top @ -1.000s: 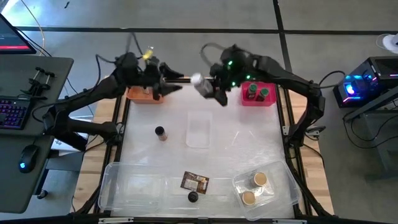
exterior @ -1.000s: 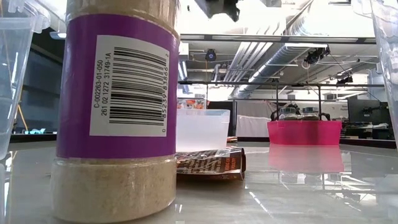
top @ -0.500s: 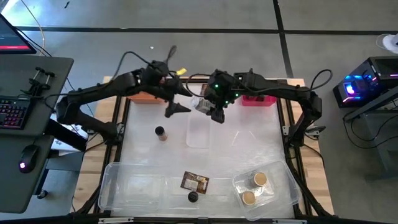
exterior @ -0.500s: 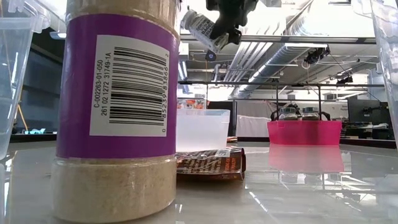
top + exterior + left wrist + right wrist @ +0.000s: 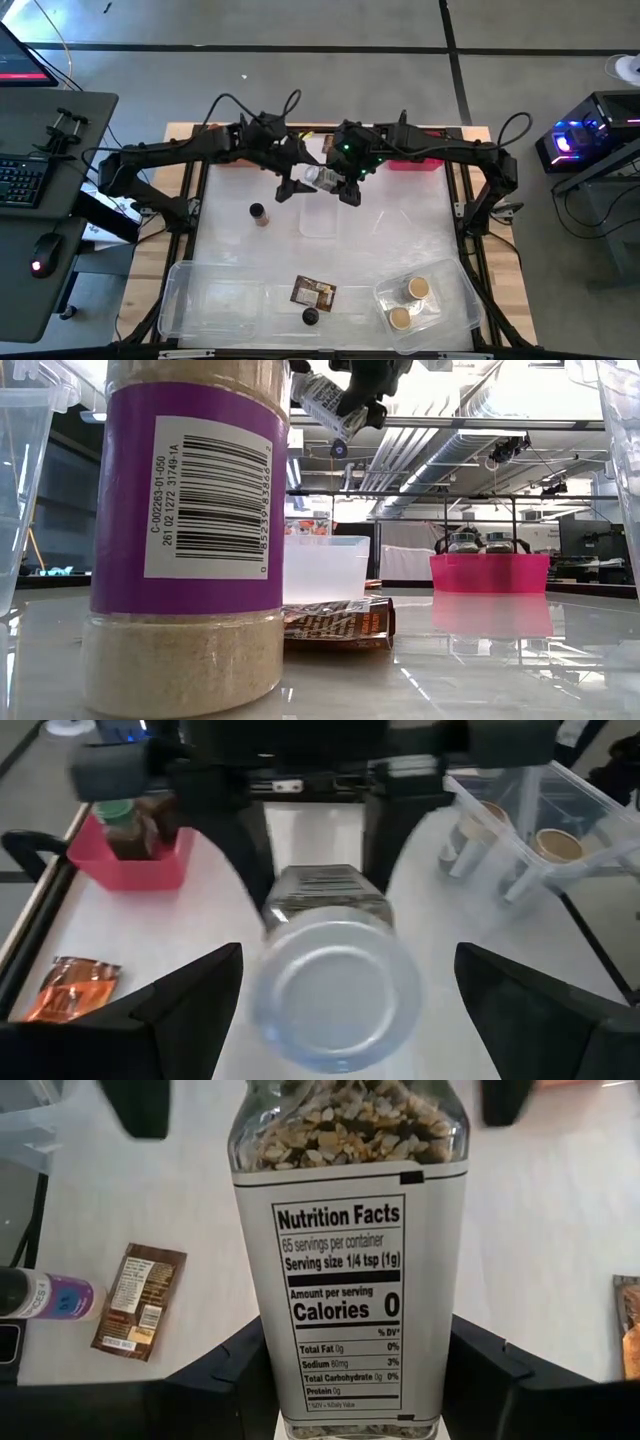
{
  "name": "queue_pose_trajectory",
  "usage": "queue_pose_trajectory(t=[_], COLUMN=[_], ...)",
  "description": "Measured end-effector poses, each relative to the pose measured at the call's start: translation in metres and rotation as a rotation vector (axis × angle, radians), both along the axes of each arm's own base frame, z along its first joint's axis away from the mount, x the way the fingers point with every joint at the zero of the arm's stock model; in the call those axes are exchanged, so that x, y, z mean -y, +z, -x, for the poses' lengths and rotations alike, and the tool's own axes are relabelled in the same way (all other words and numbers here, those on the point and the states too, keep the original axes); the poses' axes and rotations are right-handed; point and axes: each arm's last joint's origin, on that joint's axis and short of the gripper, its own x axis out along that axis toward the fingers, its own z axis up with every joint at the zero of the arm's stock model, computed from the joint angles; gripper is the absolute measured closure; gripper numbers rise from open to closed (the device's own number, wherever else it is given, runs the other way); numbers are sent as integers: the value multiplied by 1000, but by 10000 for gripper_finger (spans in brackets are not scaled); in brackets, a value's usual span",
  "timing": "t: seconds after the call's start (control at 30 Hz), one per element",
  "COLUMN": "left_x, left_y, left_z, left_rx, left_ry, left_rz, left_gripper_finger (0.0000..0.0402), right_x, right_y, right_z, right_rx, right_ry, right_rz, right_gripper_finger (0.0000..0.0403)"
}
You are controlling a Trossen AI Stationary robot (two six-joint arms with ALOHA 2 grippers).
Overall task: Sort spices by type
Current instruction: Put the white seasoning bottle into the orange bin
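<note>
Clear glass, white-lidded spice jar (image 5: 322,178) gripped in half-closed right gripper (image 5: 340,181), upper centre of high view. Left gripper (image 5: 297,176) spread wide around lid, empty.

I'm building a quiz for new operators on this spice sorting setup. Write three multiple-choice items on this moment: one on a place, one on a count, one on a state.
1. Where is the white-lidded jar?
A. standing in the pink bin
B. held in the air between the two grippers
C. lying on the brown packet

2. How many tan-lidded jars stand in the clear tray at the table's near right?
A. two
B. four
C. none

3. How does the left gripper stand?
A. shut on the jar
B. shut on nothing
C. open, fingers on either side of the jar's lid

Answers: 1 B, the right gripper grips its body above the table; 2 A, the high view shows two lids; 3 C, the left wrist view shows gaps on both sides.
</note>
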Motion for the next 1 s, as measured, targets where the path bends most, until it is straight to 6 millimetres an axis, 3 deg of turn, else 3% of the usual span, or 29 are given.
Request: queue_pose_trajectory(t=[0.4,0.67,1.0], left_x=[11,8,8], left_y=[2,-14,-13], left_z=[-8,-19,-18], left_rx=[42,-15,-22], left_ry=[-10,-2,22], left_rz=[-61,-35,2], left_gripper_finger=[101,107,156], right_x=[-1,-2,-1], right_y=[1,-4,-4], right_z=[-3,-7,-8], right_rx=[30,28,28], right_ry=[33,33,34], right_rz=[-46,-67,-59], right_gripper_finger=[205,205,205])
